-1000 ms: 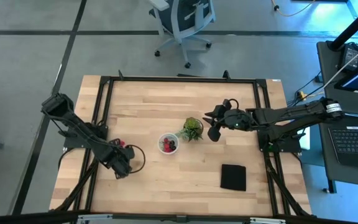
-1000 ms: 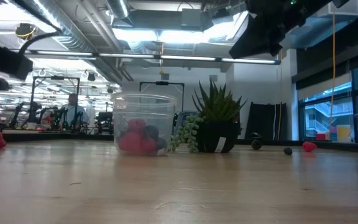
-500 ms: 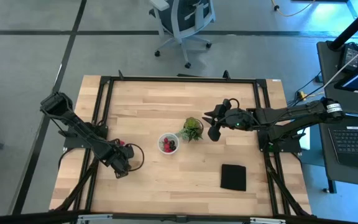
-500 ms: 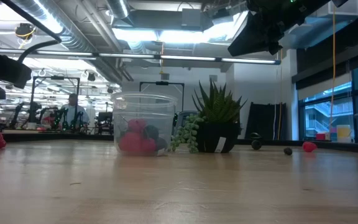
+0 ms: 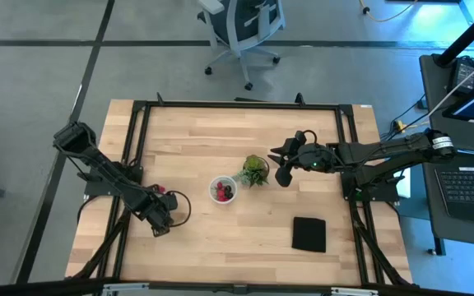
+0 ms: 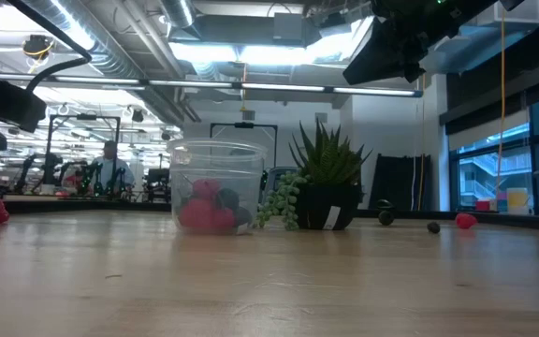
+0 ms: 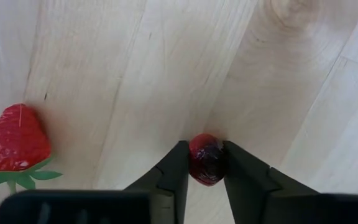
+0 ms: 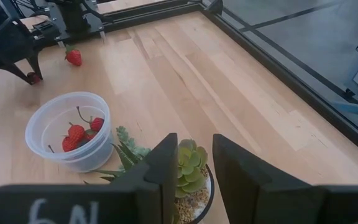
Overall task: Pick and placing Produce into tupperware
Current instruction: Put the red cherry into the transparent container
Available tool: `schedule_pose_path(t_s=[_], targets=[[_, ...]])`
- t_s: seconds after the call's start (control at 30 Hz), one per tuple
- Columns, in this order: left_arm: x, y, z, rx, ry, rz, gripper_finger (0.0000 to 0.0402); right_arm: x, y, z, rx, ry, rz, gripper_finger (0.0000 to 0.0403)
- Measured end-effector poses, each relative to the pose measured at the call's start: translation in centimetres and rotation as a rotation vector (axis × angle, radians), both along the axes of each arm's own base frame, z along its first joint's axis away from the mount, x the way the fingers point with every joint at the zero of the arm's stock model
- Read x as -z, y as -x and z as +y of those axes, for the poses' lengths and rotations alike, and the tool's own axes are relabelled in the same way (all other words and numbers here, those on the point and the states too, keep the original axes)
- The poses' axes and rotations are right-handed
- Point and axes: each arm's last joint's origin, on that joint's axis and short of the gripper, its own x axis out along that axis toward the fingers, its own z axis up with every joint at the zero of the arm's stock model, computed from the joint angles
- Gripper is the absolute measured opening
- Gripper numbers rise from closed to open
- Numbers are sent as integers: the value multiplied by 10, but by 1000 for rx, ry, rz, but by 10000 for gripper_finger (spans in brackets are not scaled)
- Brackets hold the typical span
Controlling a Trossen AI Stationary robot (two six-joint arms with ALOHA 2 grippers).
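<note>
My left gripper (image 7: 205,163) is low over the table near its left edge (image 5: 161,220), shut on a dark red berry (image 7: 205,160). A red strawberry (image 7: 11,146) lies on the wood beside it. The tupperware (image 5: 223,190), a round clear tub, stands mid-table with red and dark produce inside (image 8: 79,134). My right gripper (image 8: 190,163) hovers open above the green plant (image 5: 254,170), with nothing between its fingers. Two dark berries (image 6: 386,218) and a red one (image 6: 464,221) lie on the table beyond the plant. My left gripper pinches the dark red berry by its two opposite sides (image 7: 194,163) between the ends of its two fingers. The fingers come down at it from above. The berry sits at the table top; whether it still touches the wood I cannot tell.
A flat black square (image 5: 309,234) lies near the table's front right. The potted plant (image 6: 326,183) stands just right of the tupperware (image 6: 215,185). A black metal frame (image 5: 237,105) runs around the table. Bare wood stretches between the left gripper and the tub.
My left arm has shifted a little by the table's left edge, staying low over the wood. The right arm, the tupperware and the plant have kept still.
</note>
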Motion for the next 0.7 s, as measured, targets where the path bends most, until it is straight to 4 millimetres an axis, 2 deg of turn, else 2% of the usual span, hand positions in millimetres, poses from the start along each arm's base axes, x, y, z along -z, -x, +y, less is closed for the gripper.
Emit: schedule_pose_path(t_s=[0.17,0.27,0.5,0.7], targets=[[-5,-4,-2,-4,1,-3,74,0,0,0,-1,1,1,103],[-16,-13,-4,-9,10,-19,75,0,0,0,-9,14,3,103],[-63,-54,-1,26,57,-128,72,-5,-3,0,-11,13,-57,103],[-115,-86,20,113,40,-219,75,-7,-4,0,-11,12,-70,103]])
